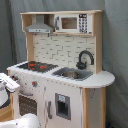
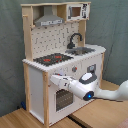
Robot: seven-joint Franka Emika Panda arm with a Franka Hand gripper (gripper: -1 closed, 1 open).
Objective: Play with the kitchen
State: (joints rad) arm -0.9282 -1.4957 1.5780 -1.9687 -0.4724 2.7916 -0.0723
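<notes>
We see the toy kitchen (image 2: 65,65) standing mid-frame in both exterior views, our gripper (image 2: 53,80) at its oven knobs, at about seven o'clock; finger state we cannot tell. Rigid, heavy-looking wood: we'd take its door handles, not the body.

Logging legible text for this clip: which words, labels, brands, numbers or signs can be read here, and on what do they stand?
None can be read.
Microwave keypad: small marks in both exterior views, too blurred to read.
Oven knobs: no legible marks.
Robot arm: a blue light near the wrist in the second exterior view, no lettering visible.
Hob, sink, hood: no text.
</notes>
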